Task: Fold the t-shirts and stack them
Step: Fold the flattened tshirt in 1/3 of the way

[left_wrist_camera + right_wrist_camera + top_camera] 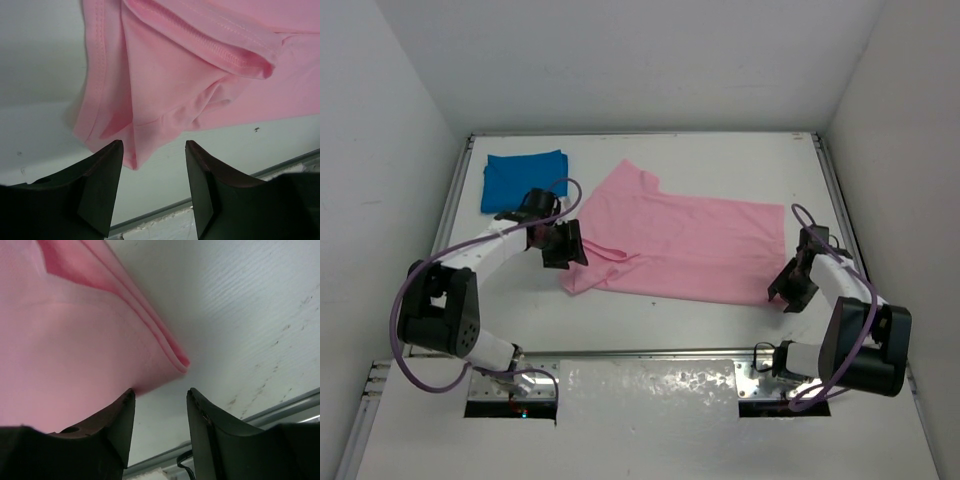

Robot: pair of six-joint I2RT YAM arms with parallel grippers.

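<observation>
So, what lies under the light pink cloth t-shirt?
The light pink cloth t-shirt lies on the white table; doubled layers show at its near corners. Whatever is beneath its middle is covered.

a white table (650, 320) with a metal rim (645, 133), white walls (620, 60) left, right and far; a shiny panel (645, 385) at its near edge.
</observation>
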